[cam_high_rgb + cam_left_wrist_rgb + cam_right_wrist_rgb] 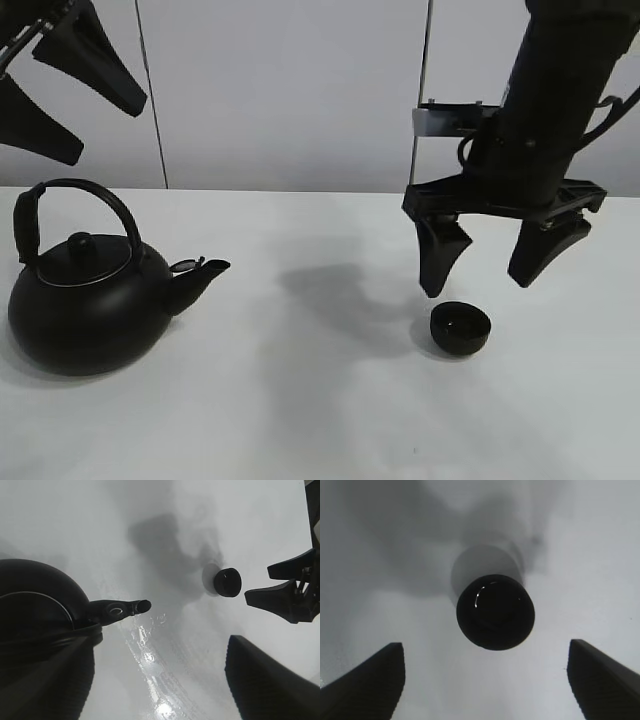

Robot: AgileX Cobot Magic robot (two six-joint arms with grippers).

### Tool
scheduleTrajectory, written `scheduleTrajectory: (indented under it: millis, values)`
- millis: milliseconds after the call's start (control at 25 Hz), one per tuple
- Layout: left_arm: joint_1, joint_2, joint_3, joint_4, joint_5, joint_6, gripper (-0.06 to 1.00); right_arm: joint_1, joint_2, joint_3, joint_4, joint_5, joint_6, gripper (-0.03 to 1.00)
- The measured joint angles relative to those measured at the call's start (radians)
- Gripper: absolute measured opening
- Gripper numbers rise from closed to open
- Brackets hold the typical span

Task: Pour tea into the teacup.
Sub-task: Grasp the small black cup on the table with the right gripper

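My right gripper [477, 285] hangs wide open just above the teacup [460, 329], fingers off its rim. My left gripper [108, 130], also spread, hovers over the kettle [85, 300], well apart across the table [320, 420].

This looks like a robotics lab test station: a plain white counter [330, 420] backed by blank pale wall panels [280, 90] with dark seams. A black robot arm [560, 90] hangs over the counter, where a black kettle [85, 320] and a tiny teacup [460, 329] stand well apart.
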Motion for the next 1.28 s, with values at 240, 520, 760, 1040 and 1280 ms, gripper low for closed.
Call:
scheduleTrajectory:
  millis: [240,520,760,1040,1280]
  values:
    - [0.0,0.0,0.0,0.0,-0.003,0.0,0.53,0.024,0.06,-0.001,-0.008,-0.024,0.02,0.61]
    - [0.0,0.0,0.0,0.0,-0.006,0.0,0.53,0.024,0.065,-0.002,-0.053,-0.042,0.053,0.61]
    - [0.0,0.0,0.0,0.0,-0.006,0.0,0.53,0.024,0.101,-0.002,-0.058,-0.078,0.053,0.61]
    - [0.0,0.0,0.0,0.0,-0.006,0.0,0.53,0.024,0.149,-0.002,-0.048,-0.101,0.06,0.6]
    - [0.0,0.0,0.0,0.0,-0.006,0.0,0.53,0.024,0.149,-0.003,-0.048,-0.103,0.085,0.4]
